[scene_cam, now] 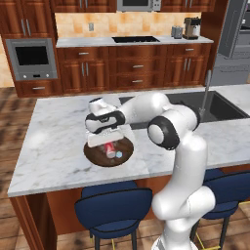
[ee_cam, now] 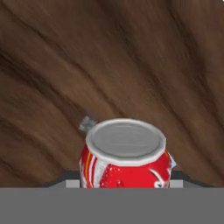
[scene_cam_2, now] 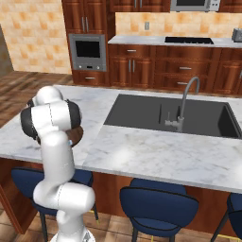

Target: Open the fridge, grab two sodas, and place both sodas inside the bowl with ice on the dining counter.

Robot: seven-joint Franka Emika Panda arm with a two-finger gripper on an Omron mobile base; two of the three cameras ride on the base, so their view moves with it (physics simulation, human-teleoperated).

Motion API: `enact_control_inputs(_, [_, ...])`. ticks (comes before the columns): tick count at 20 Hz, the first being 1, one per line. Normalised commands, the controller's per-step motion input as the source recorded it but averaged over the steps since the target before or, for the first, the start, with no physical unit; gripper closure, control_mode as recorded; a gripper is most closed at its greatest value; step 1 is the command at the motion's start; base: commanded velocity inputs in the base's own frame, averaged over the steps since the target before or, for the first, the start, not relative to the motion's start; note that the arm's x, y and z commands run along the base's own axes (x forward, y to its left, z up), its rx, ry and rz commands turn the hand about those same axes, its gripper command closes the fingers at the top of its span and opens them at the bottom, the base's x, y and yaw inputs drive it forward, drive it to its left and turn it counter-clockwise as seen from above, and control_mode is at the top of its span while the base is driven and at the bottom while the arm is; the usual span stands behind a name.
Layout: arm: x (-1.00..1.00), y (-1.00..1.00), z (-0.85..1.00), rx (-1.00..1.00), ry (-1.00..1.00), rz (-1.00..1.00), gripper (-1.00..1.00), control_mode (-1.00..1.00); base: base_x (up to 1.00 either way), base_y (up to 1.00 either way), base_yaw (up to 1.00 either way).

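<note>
I see my gripper [scene_cam: 108, 142] closed on the red can [scene_cam: 109, 148] (round silver top, glossy sides), holding it tipped on its side inside the bowl [scene_cam: 124, 152]. The bowl is shallow, dark, with wood grain, and it rests on the white marble counter [scene_cam: 53, 146].

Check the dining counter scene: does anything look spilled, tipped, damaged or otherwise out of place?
Yes. The red and white soda is tipped on its side between the gripper jaws, over the dark brown bowl on the dining counter. No spill shows on the marble. The fridge door behind stands open.
</note>
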Motion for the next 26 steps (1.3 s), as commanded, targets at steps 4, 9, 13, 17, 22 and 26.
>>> enact_control_inputs(4, [0.16, 0.03, -0.31, 0.0, 0.02, 0.0, 1.0, -1.0, 0.0, 0.0, 0.0])
enact_control_inputs(9, [0.02, 0.02, -0.3, -0.01, 0.01, 0.0, -1.0, -1.0, 0.0, 0.0, 0.0])
enact_control_inputs(13, [0.0, 0.0, -0.16, 0.0, 0.0, 0.0, -1.0, -1.0, 0.0, 0.0, 0.0])
enact_control_inputs(17, [0.0, 0.0, -0.02, 0.0, 0.0, 0.0, -1.0, -1.0, 0.0, 0.0, 0.0])
enact_control_inputs(22, [-0.13, 0.0, 0.06, 0.0, 0.0, 0.0, -1.0, -1.0, 0.0, 0.0, 0.0])
enact_control_inputs(26, [-0.28, -0.06, 0.27, 0.0, 0.0, 0.0, -1.0, -1.0, 0.0, 0.0, 0.0])
